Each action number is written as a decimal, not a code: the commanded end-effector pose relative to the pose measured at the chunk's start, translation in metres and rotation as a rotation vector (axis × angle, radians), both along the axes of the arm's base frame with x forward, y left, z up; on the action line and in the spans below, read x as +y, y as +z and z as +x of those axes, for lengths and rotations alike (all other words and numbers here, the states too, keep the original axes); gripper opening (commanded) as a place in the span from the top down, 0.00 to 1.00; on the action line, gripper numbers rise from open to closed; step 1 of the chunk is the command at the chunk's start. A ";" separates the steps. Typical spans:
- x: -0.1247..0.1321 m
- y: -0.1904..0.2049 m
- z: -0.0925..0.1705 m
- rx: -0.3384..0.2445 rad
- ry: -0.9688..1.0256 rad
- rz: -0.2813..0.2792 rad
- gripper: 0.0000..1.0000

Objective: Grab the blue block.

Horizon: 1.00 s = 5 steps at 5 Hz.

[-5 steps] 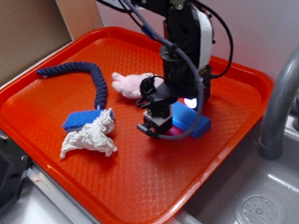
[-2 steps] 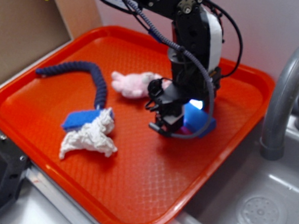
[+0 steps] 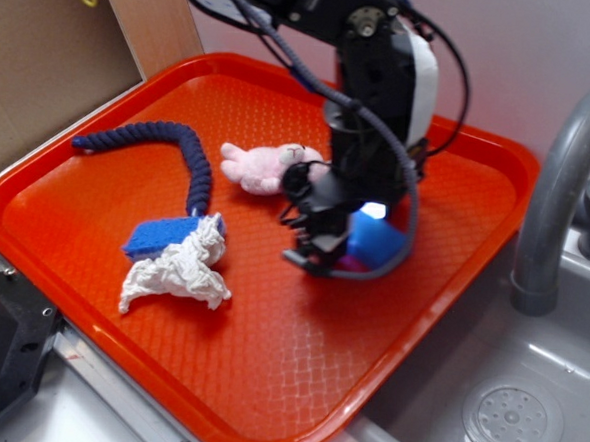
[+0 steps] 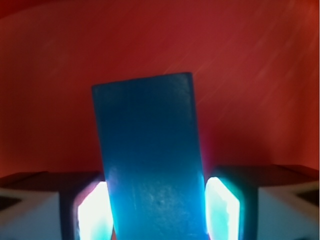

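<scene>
Block: blue block (image 4: pixel 150 160), smooth, sharp-edged, bright | gripper (image 4: pixel 156 212) clenched on its sides | over tray (image 3: pixel 265 380)

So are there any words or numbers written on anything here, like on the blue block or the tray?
None can be read. The blue block, seen close up between the gripper fingers, has plain faces. The orange tray, pink bunny and blue rope show no writing either.
</scene>
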State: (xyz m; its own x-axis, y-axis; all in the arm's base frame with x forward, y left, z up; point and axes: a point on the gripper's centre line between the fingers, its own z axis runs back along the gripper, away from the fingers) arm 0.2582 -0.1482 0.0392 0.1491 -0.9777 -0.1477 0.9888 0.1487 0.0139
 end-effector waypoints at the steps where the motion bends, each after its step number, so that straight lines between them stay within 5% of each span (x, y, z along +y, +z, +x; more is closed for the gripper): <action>1: 0.050 0.103 -0.001 -0.146 0.480 0.061 1.00; 3: 0.090 0.180 -0.042 -0.212 0.983 0.088 1.00; 5: 0.100 0.211 -0.073 -0.228 1.182 -0.051 1.00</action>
State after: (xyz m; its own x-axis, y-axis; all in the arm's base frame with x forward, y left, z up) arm 0.1946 -0.0253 0.2460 0.9733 -0.2294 -0.0116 0.2289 0.9642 0.1339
